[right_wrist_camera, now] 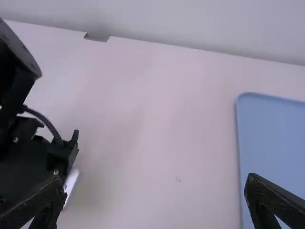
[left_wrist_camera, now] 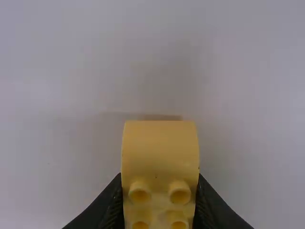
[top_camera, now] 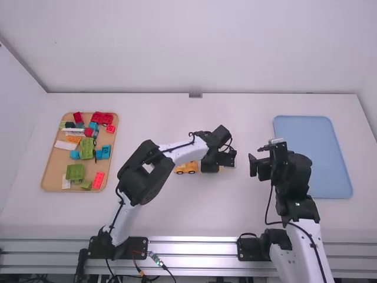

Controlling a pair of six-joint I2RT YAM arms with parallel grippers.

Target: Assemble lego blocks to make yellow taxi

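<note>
I log this as probably a robotics lab: my arms (top_camera: 137,183) on a metal rail (top_camera: 194,249), white table (top_camera: 227,206), plain walls (top_camera: 194,47).

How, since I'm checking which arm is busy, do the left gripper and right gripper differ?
The left gripper is closed on a yellow block; the right gripper is spread wide, with nothing between its fingers. The left gripper is at mid-table, beside the wheeled yellow piece, while the right gripper is nearer the blue tray. Both are black, with two fingers.
</note>
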